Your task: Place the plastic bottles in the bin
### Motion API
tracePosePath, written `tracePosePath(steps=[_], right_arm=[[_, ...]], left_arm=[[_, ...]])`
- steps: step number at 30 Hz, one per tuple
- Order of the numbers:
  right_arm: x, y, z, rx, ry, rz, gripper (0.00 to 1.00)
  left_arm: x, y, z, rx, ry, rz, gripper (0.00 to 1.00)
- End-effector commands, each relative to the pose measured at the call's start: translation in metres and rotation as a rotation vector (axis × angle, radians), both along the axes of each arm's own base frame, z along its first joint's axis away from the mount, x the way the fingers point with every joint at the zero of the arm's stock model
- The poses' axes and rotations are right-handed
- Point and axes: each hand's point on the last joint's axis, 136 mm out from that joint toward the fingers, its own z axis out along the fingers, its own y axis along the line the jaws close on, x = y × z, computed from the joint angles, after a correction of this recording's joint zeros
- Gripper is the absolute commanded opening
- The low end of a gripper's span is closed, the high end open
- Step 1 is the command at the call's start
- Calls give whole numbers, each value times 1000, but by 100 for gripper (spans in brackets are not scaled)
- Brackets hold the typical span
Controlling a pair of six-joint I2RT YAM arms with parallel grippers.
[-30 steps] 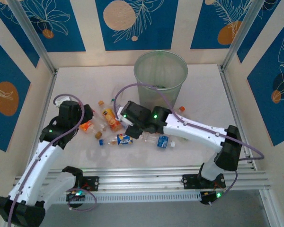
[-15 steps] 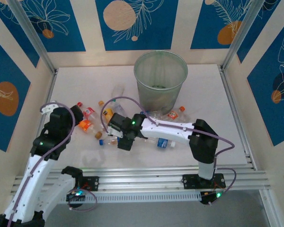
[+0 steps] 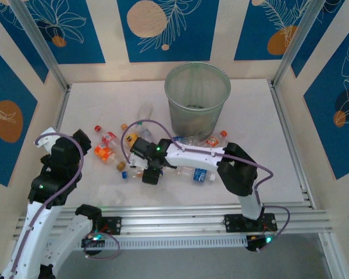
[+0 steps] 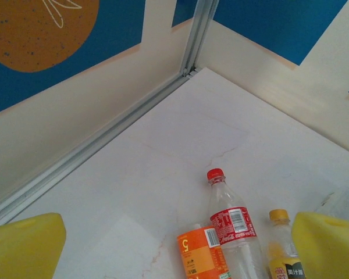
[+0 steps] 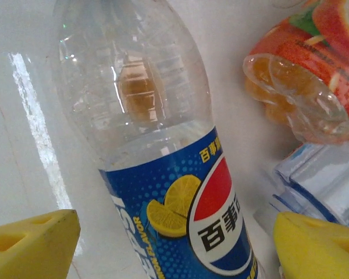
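Where everything sits: the white tabletop (image 3: 104, 99), walled with blue and cream panels.
Bin: the round grey-green mesh wastebasket (image 3: 197, 99) stands upright at the far middle, well apart from both my hands.
Left hand (image 4: 175, 247): wide open and holding nothing, raised over the left end of the scatter, facing the far left corner.
Right hand (image 5: 175, 244): wide, low over the tabletop, one yellow pad on either side of a lying bottle; bare tabletop shows between my left pad and the bottle.
Scatter: clear plastic bottles lie on the tabletop in front of the bin, between my arms; an orange-capped bottle (image 3: 216, 139) lies near the bin's foot.
Between my right pads: a clear bottle with a blue Pepsi lemon label (image 5: 163, 192).
Beside it: a crushed orange-labelled bottle (image 5: 302, 81), to its right.
Below my left hand: a red-capped bottle with a red label (image 4: 230, 224), an orange-labelled bottle (image 4: 200, 253) just beside it, then a yellow-capped bottle (image 4: 277, 244).
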Motion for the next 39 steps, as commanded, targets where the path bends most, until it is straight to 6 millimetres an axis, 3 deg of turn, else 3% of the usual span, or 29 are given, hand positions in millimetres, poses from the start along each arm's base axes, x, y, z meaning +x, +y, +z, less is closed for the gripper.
tracePosePath(steps=[1,27,39], right_arm=[[1,17,5,60,31,44,87],[7,22,-40,14,94,90,84],[4,23,-49,0,116,119,73]], left_arm=[[-6,9,13,29,-8,36,99],[-5,7,16,33,-14,23,100],[-5,7,17,31,-18,21,99]])
